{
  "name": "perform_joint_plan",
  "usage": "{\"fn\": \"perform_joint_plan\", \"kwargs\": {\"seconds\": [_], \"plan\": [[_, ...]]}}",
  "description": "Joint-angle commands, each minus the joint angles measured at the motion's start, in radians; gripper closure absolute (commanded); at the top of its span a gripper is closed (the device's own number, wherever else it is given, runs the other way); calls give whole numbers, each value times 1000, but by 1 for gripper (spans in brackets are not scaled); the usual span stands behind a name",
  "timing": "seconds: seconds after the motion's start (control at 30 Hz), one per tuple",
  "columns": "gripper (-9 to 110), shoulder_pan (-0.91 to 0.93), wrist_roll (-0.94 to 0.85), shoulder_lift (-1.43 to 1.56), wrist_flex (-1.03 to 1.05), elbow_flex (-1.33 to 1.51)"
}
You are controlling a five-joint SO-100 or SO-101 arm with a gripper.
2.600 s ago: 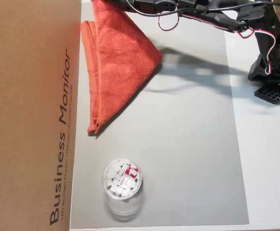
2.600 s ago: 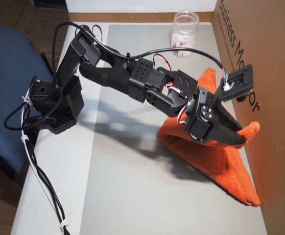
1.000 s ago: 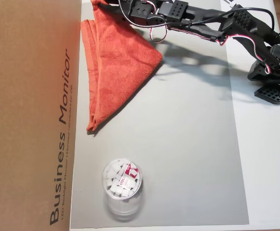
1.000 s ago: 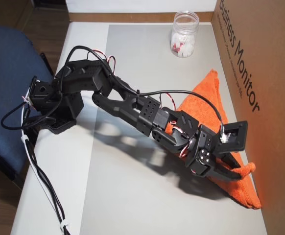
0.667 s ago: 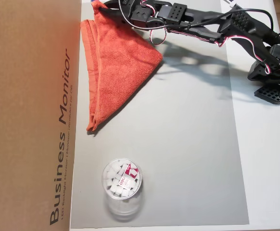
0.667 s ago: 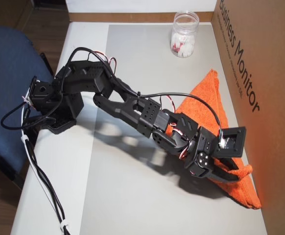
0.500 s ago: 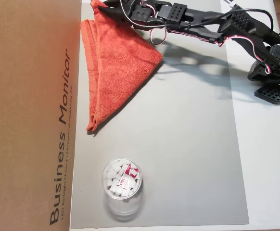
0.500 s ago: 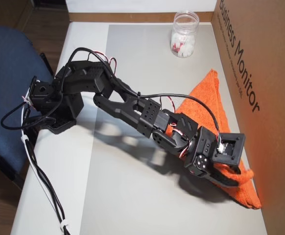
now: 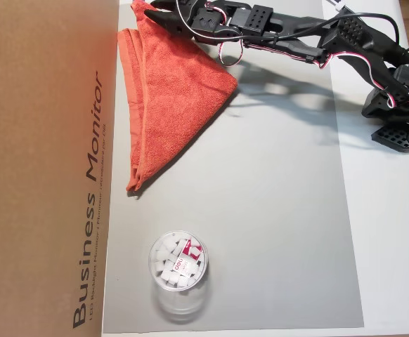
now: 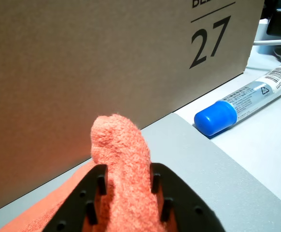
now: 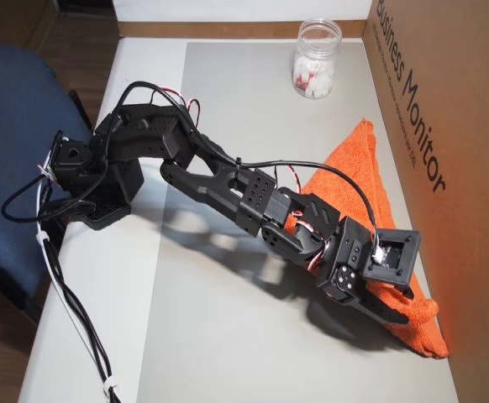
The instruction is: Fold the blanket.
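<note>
A: Where is the blanket (image 9: 169, 98)?

B: It lies folded into a triangle on the grey mat (image 9: 275, 210), its long edge running just beside the big cardboard box (image 9: 46, 168) printed "Business Monitor". In an overhead view its lower tip points toward the clear plastic jar (image 9: 178, 263), which stands well apart from it on the same mat.

A: And the gripper (image 10: 127, 191)?

B: The wrist view answers that best. The 2 black fingers (image 10: 90, 198) sit on either side of a bunched corner of the blanket, and the cloth pokes up between them as a rounded orange lump. So the jaws are pinched onto that corner.

A: Which corner?

B: The one at the far end from the jar, close against the cardboard box. In an overhead view the gripper (image 11: 400, 315) is low over that end, with the arm (image 11: 219, 180) stretched out across the mat from its base at the table edge.

A: Is the corner lifted off the mat?

B: Yes, it looks raised; how far is hard to judge.

A: Anything else near it?

B: In the wrist view, a tube with 1 blue cap (image 10: 217, 117) lies on the white table just past the mat's edge, beside the box, which shows a printed "27" there.
</note>
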Motion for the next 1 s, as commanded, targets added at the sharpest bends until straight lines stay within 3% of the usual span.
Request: {"fn": "perform_joint_plan", "kwargs": {"seconds": [0.0,0.37,0.97], "plan": [[93,-12,5,121,3,-12],[93,-38,-9,330,2,253],[93,17,-115,106,-5,138]]}}
